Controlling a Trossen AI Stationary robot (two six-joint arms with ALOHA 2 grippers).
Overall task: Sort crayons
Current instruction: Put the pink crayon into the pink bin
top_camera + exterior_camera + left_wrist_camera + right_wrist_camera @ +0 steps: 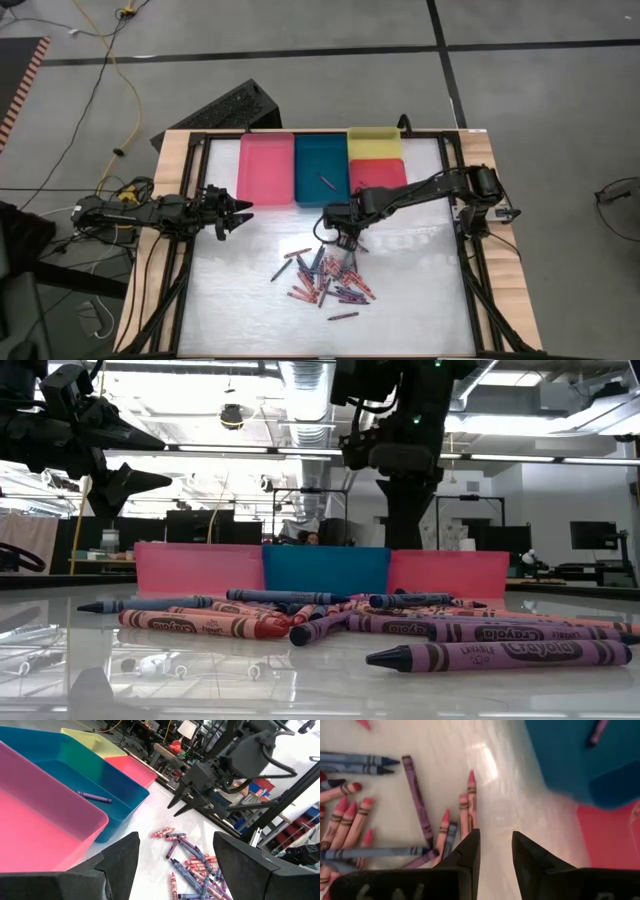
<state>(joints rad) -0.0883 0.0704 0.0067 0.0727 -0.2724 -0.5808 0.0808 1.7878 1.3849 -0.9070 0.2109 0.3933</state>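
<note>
Several crayons point(325, 280) in red, pink, purple and blue lie flat in a loose pile on the white table top point(240, 310), also seen in the low view as a pile point(350, 625). One purple crayon point(326, 182) lies on the floor of the teal tray point(312, 160). My right gripper point(347, 240) hangs above the far edge of the pile, pointing steeply down, open, with nothing between its fingers point(470, 847). Just beyond its fingertips lie pink crayons point(469, 805). My left gripper point(240, 212) waits open and level at the table's left, near the pink tray point(265, 168).
Four trays stand in a row at the far side: pink, teal, then yellow point(373, 142) behind red point(378, 172). A black frame rail point(470, 270) runs along each side of the table. Bare table top lies left of the pile and near the front edge.
</note>
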